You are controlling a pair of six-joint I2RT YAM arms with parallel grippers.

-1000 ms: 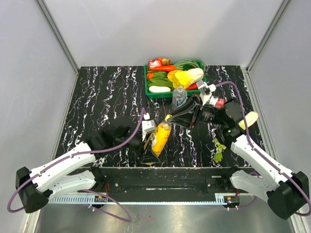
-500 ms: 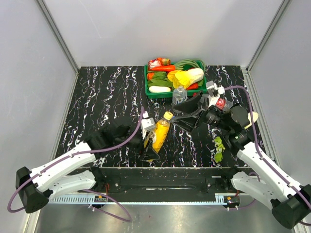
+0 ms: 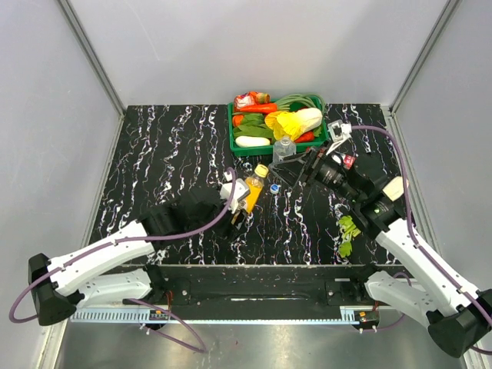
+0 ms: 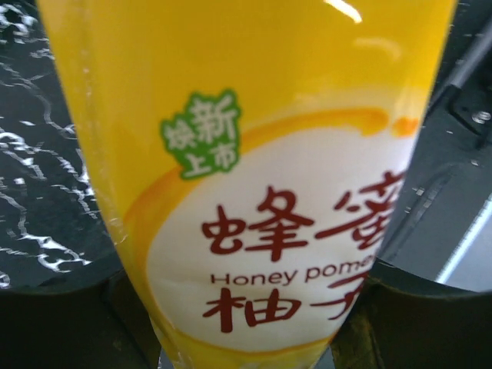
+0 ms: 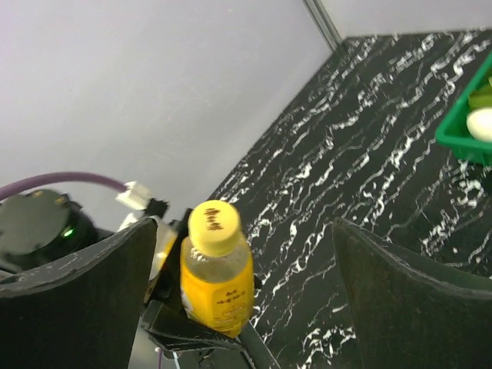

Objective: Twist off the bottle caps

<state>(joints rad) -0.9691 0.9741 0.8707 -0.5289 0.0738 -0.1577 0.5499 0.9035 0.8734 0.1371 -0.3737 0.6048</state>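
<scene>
The left claw [image 3: 240,201] clamps the orange juice bottle [image 3: 251,194], offering its yellow cap [image 5: 214,223] to the wide-spread right claw [image 3: 290,172].

One juice bottle [image 3: 254,192], two clear bottles [image 3: 284,147], two visible caps [image 3: 261,171] — one green tray [image 3: 254,151].

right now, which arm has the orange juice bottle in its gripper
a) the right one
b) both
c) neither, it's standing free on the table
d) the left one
d: the left gripper is shut around the juice bottle, whose label fills the left wrist view. The right gripper is wide open and apart from the bottle, facing its yellow cap, which is on.
</scene>
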